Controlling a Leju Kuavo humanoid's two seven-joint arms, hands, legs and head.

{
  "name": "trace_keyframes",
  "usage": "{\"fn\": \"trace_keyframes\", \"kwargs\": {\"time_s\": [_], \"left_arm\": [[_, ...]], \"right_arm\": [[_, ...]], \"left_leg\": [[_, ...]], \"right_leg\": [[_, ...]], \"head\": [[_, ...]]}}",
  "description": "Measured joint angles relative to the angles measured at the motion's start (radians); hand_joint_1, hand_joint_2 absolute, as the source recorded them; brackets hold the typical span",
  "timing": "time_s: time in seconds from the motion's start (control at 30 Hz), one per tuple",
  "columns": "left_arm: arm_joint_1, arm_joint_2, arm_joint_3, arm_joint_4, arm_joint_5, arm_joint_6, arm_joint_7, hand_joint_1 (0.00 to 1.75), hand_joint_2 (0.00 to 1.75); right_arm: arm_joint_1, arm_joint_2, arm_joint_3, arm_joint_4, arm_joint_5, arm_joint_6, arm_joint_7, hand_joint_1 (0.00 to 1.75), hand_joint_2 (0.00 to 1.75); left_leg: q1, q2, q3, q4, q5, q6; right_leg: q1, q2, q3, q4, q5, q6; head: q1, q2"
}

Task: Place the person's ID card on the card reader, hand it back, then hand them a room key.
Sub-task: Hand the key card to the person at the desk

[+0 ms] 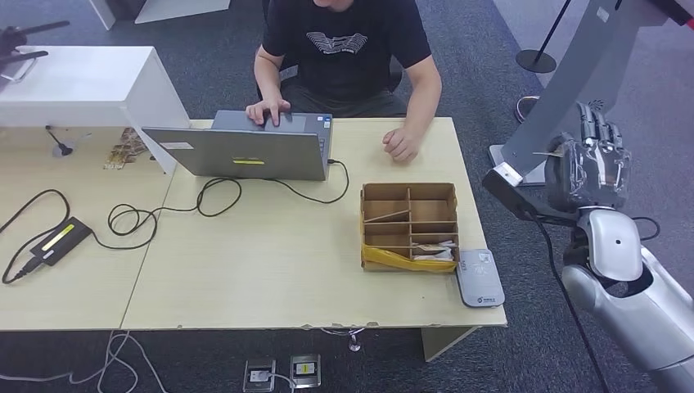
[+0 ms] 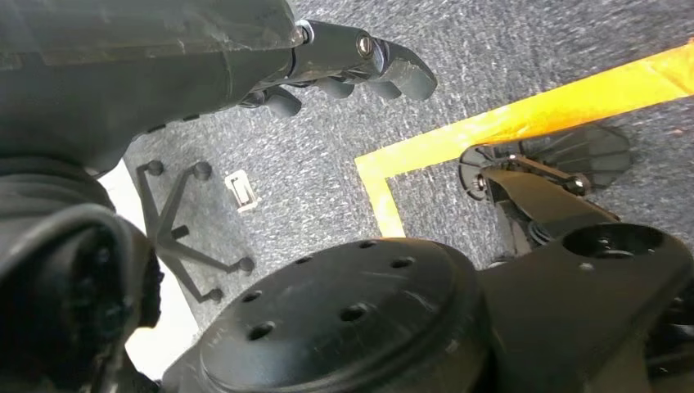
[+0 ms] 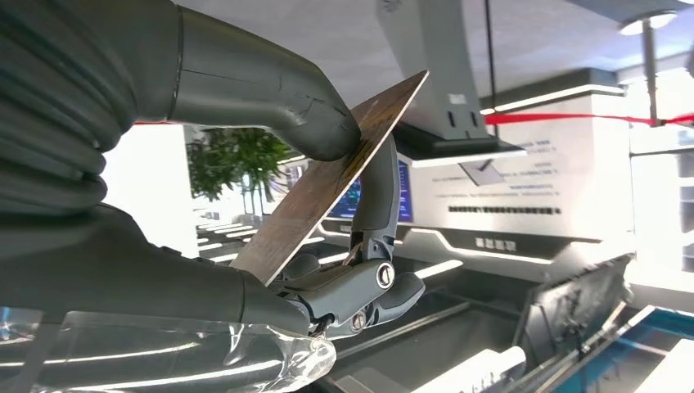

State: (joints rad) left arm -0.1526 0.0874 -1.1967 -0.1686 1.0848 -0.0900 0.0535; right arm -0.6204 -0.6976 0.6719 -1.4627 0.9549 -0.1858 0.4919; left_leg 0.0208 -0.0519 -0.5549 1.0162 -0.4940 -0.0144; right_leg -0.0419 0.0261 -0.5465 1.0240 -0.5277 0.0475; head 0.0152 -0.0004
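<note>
My right hand (image 1: 593,164) is raised off the table's right end, well above and right of the grey card reader (image 1: 479,277). It pinches a thin brown card (image 1: 556,152) between thumb and a finger. In the right wrist view the card (image 3: 344,176) stands tilted under the thumb of the hand (image 3: 245,90). The reader lies flat at the table's front right corner with nothing on it. Beside it stands a cardboard divider box (image 1: 409,205) with a few cards in its front slots. My left hand (image 2: 352,65) hangs over the carpet and holds nothing.
A person sits across the table, one hand (image 1: 266,110) on a grey laptop (image 1: 245,151), the other (image 1: 401,144) resting on the tabletop. Cables and a black power brick (image 1: 59,240) lie on the left. A white cabinet (image 1: 90,86) stands at the back left.
</note>
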Motion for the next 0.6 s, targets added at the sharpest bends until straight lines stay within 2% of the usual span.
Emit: {"fn": "trace_keyframes", "kwargs": {"time_s": [0.33,0.6], "left_arm": [[-0.017,-0.007,0.000,0.000,-0.010,0.000,0.001,0.00,0.00],[-0.020,-0.008,-0.007,0.000,-0.023,0.000,0.004,0.00,0.00]], "right_arm": [[-0.064,0.163,0.052,0.063,0.016,-0.047,-0.066,1.75,1.75],[-0.086,0.226,0.079,0.143,0.003,-0.051,-0.092,1.75,1.75]], "left_leg": [[0.001,-0.002,0.000,0.000,0.000,0.000],[0.001,-0.002,-0.001,0.000,0.000,0.000]], "right_leg": [[0.001,-0.001,0.000,0.000,0.000,0.000],[0.001,-0.001,-0.001,0.000,0.000,0.000]], "head": [[0.000,0.000],[0.000,0.000]]}}
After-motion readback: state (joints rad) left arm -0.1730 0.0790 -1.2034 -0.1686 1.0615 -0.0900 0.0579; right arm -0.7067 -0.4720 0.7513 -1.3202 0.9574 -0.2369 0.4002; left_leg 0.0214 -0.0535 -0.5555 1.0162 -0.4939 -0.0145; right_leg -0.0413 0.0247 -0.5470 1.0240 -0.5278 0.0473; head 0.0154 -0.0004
